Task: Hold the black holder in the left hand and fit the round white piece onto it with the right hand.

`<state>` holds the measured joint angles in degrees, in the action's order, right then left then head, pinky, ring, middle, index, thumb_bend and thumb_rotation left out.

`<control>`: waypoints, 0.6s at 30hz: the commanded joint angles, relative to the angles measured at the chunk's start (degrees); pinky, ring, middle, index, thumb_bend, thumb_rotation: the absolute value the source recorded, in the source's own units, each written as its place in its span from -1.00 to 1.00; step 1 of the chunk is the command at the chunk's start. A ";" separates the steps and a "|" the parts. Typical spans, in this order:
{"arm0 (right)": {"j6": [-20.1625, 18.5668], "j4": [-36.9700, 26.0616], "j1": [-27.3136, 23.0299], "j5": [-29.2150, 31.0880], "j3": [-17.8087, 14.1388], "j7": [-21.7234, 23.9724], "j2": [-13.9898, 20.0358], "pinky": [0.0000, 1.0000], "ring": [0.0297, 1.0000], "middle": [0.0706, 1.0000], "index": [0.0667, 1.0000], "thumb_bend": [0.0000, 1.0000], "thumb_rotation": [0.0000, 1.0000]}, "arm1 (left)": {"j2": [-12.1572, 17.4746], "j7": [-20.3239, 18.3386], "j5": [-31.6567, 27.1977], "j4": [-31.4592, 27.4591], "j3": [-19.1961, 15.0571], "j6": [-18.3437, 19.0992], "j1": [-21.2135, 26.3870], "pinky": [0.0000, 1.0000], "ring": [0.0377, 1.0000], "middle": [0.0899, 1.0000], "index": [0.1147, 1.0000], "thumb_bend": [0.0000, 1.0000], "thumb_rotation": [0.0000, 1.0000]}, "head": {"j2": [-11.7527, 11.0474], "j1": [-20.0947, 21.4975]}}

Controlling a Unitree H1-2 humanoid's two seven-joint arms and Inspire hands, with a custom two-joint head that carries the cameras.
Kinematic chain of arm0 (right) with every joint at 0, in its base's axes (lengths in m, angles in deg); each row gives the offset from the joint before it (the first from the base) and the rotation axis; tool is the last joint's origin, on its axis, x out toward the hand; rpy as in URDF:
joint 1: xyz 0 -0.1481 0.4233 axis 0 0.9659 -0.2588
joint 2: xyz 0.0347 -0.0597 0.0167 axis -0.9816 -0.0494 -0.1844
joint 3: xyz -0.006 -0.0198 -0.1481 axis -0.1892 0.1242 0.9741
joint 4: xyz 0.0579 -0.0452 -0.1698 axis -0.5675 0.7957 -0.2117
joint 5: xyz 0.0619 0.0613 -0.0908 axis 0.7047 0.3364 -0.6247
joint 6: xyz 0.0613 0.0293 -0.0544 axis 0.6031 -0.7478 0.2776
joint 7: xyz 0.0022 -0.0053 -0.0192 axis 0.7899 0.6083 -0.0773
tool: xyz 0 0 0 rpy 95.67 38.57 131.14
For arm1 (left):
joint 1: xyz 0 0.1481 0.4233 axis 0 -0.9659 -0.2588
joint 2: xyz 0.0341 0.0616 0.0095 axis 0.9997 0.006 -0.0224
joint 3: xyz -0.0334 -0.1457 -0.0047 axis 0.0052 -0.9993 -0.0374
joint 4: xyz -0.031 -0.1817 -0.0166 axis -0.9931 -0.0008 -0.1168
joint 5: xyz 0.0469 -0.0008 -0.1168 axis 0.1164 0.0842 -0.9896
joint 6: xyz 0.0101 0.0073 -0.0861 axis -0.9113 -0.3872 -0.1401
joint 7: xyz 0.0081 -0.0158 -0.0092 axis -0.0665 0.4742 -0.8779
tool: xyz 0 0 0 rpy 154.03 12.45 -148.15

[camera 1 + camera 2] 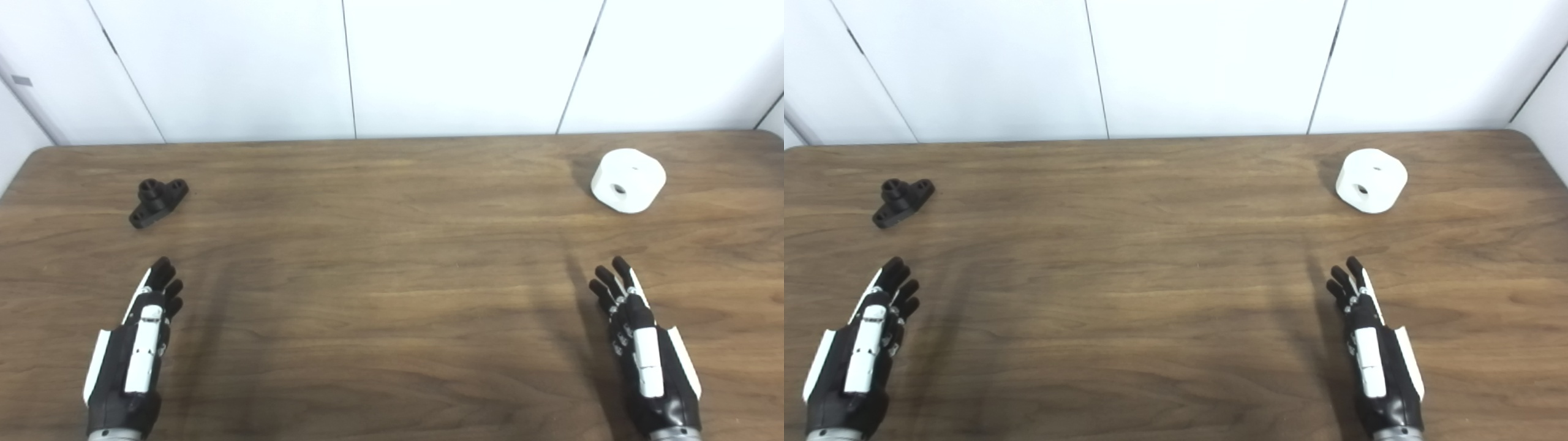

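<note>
Left eye view: left hand [131, 358] and right hand [643, 355] both spread, empty, above the table [392, 275]

holder [158, 201] far left on table [392, 318], piece [628, 180] far right

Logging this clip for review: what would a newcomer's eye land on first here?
The round white piece stands out far right on the brown table, with the small black holder far left. Nearer the camera, the left robot hand and right robot hand hover open, holding nothing.
</note>
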<state>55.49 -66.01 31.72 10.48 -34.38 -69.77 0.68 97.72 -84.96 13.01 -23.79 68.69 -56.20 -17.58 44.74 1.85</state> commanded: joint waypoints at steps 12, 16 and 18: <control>2.83 2.61 -0.93 1.20 -1.22 1.13 -0.70 1.00 0.88 0.93 1.00 0.30 1.00 | -0.53 0.18 2.91 2.05 1.35 -5.59 -0.26 0.91 0.92 0.94 0.95 -0.14 0.67 | -5.79 -11.88; 4.87 4.53 -1.15 1.60 -1.61 1.91 -0.19 1.00 0.91 0.95 1.00 0.23 1.00 | -1.19 0.41 3.80 3.76 1.89 -7.64 -0.45 0.88 0.88 0.90 0.89 -0.10 0.63 | -7.61 -13.87; 5.65 5.46 -1.34 1.64 -1.81 2.22 -0.09 1.00 0.92 0.95 1.00 0.23 1.00 | -1.49 0.40 3.86 4.90 2.08 -8.87 -0.45 0.87 0.87 0.89 0.89 -0.09 0.60 | -8.96 -15.13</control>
<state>60.83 -61.68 31.13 11.81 -35.76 -68.08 1.11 96.19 -84.91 16.38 -18.93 70.73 -62.34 -18.05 36.39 -12.65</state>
